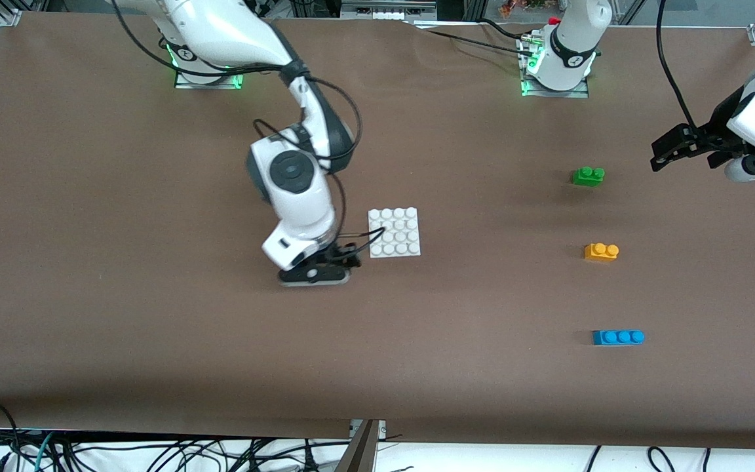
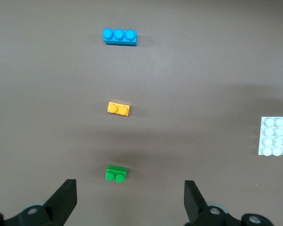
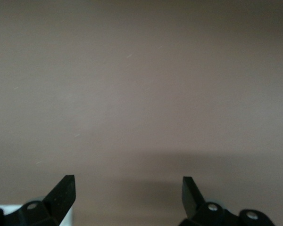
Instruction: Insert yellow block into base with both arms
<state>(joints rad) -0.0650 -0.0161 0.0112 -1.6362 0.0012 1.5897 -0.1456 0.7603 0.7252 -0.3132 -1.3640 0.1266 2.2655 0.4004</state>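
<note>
The yellow block (image 1: 601, 252) lies on the table toward the left arm's end, between a green brick (image 1: 588, 176) and a blue brick (image 1: 618, 337). It also shows in the left wrist view (image 2: 118, 108). The white studded base (image 1: 394, 233) lies flat near the table's middle, and its edge shows in the left wrist view (image 2: 276, 136). My left gripper (image 1: 682, 152) is open and empty, up in the air beside the green brick (image 2: 116, 173); in its own view (image 2: 130, 197) nothing is between the fingers. My right gripper (image 1: 341, 259) is open and empty, up in the air beside the base's near corner; its own view (image 3: 128, 193) shows table and a corner of the base.
The blue three-stud brick (image 2: 120, 36) is the nearest of the bricks to the front camera. The three bricks lie in a row, well apart from each other. A black cable hangs from the right arm across the base's edge.
</note>
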